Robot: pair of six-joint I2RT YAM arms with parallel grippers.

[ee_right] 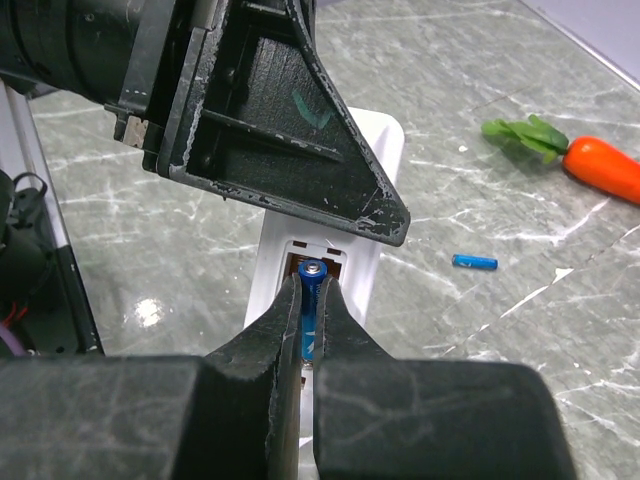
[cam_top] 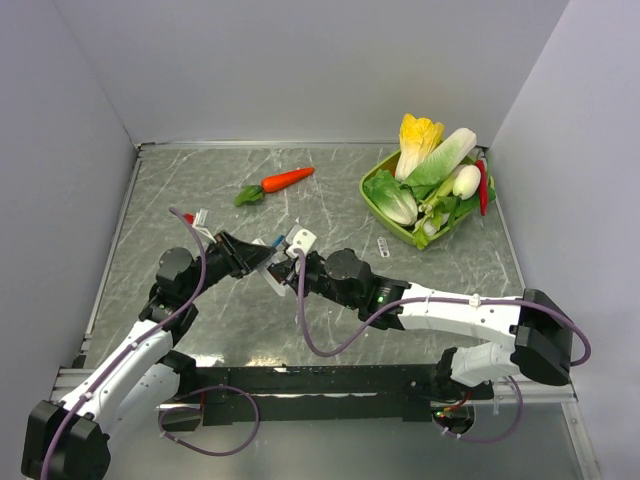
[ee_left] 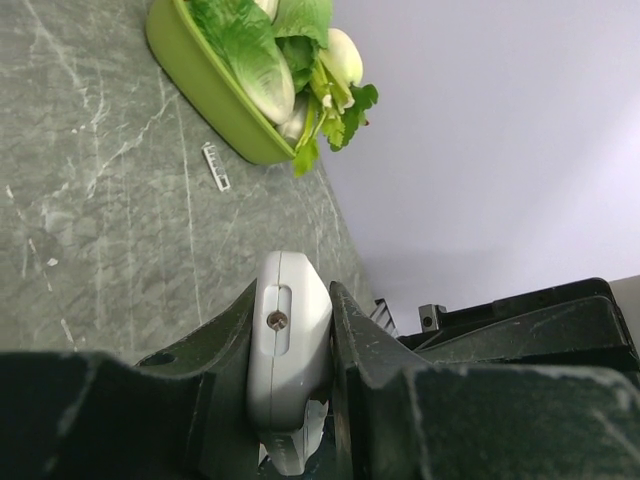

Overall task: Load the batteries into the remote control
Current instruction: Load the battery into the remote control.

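Item 1, remote control [ee_left: 288, 360]: I logged it clamped between the fingers of the left gripper [ee_left: 292, 300], raised off the table [cam_top: 180, 190]. Its open battery bay [ee_right: 318, 262] faced the right arm, presumably so the other arm could load it.

Item 2, battery in hand [ee_right: 313, 282]: a blue stick pinched lengthwise in the closed tips of the right gripper [ee_right: 309, 330]. Its metal end sat right at the mouth of the bay. I judged it lined up for seating and not yet pressed home, though the fingers hid how deep it went.

Item 3, spare battery [ee_right: 474, 262]: this one lay loose on the table, apart from both arms and near the carrot [ee_right: 600, 165]. I took it as waiting its turn.

Item 4, bay contents: I could see no cell other than the one held, but the view inside was poor.

Item 5, green bowl [cam_top: 372, 200]: at the far right of the table, heaped with cabbage, leafy greens, a white radish-like piece and a red chilli. It plays no part in the job.

Item 6, small white ribbed strip [ee_left: 216, 167]: flat on the table just beside the bowl. I could not tell whether it was the bay's cover
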